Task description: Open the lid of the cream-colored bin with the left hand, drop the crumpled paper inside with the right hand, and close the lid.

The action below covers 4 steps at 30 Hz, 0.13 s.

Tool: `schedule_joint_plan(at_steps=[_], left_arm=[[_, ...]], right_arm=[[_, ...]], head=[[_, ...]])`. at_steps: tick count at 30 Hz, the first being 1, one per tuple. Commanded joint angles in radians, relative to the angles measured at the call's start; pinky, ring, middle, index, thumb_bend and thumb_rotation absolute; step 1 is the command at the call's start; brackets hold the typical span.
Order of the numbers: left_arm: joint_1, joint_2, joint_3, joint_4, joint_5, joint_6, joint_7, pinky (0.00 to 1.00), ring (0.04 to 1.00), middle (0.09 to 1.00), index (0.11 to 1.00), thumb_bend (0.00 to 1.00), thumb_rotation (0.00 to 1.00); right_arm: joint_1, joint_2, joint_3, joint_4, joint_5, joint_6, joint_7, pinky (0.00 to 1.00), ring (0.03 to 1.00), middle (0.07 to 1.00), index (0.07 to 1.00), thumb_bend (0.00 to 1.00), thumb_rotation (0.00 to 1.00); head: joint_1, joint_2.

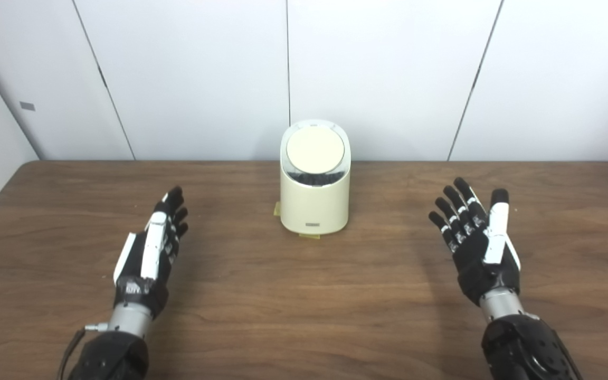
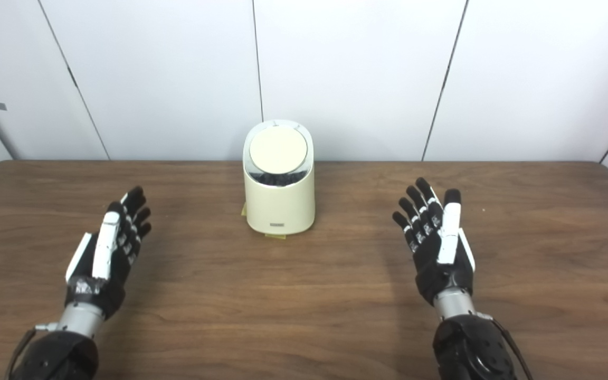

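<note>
A cream-colored bin (image 1: 314, 203) stands upright at the middle back of the wooden table (image 1: 304, 316). Its round lid (image 1: 315, 150) is down, tilted toward me, with a dark gap showing under its front edge. My left hand (image 1: 153, 248) hovers over the table left of the bin, fingers straight and apart, holding nothing. My right hand (image 1: 475, 240) is held to the bin's right, palm turned inward, fingers spread, also holding nothing. I see no crumpled paper in either view.
Small yellow tape marks (image 1: 309, 236) sit on the table at the bin's base. White wall panels (image 1: 388, 74) rise just behind the table's far edge. Bare wood lies between both hands and the bin.
</note>
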Motion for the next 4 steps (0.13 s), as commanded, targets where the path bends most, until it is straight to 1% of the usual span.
schedule_joint_plan(at_steps=[1,4], left_arm=[[-0.024,-0.002,-0.006,-0.008,-0.032,-0.064,0.015,1.00,0.992,1.000,0.995,0.37,1.00],[-0.009,-0.013,0.001,0.005,-0.079,-0.073,0.027,1.00,1.000,1.000,1.000,0.40,0.97]], right_arm=[[-0.021,-0.018,-0.008,-0.037,0.020,-0.008,0.014,0.91,0.947,0.952,0.936,0.68,1.00],[-0.007,-0.046,0.003,-0.027,-0.027,-0.031,0.011,0.97,0.968,0.963,0.944,0.68,1.00]], head=[[-0.001,0.000],[-0.001,0.002]])
